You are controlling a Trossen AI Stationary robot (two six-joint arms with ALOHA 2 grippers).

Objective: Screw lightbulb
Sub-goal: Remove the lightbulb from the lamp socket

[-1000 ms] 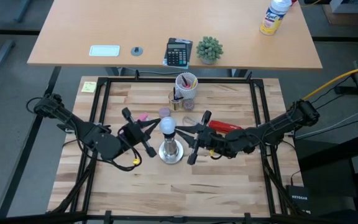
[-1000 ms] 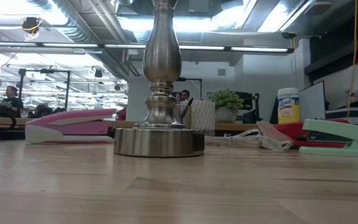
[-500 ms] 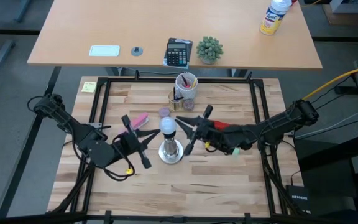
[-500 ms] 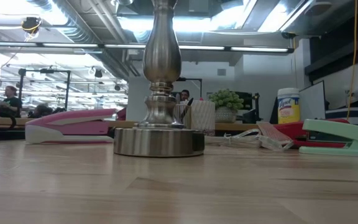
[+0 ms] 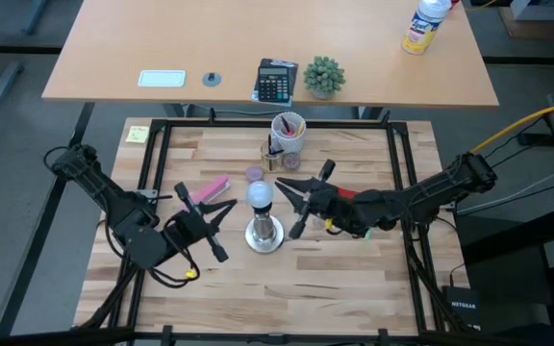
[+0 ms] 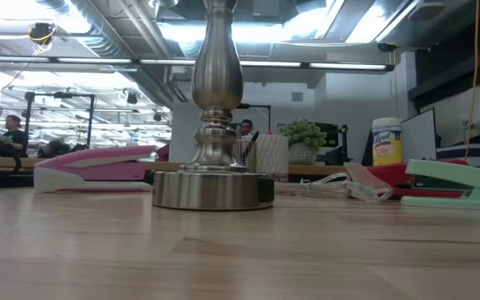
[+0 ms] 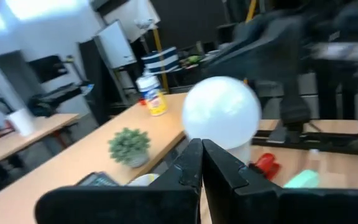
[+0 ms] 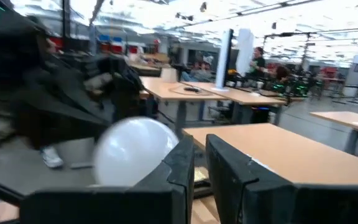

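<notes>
The white frosted lightbulb (image 5: 261, 194) sits upright by its base in the top of the silver stand (image 5: 264, 234), which stands on its round foot (image 6: 213, 188) at the table's middle. The low view cuts the bulb off. My left gripper (image 5: 231, 205) is shut and empty, left of the bulb, pointing at it. The bulb fills the space beyond its fingers in the left wrist view (image 7: 221, 112). My right gripper (image 5: 279, 185) is shut and empty, just right of the bulb and a little farther back. The bulb shows beside its fingers in the right wrist view (image 8: 132, 152).
A pink stapler (image 5: 214, 185) and a small purple cap (image 5: 254, 173) lie left of and behind the stand. A cup of pens (image 5: 289, 130) stands farther back. A red stapler (image 5: 349, 195) and a mint green one (image 6: 457, 183) lie under my right arm.
My left gripper has drawn back from the bulb toward the table's left and near edges. My right gripper has shifted a little toward the far edge. The bulb and the stand have stayed where they were.
</notes>
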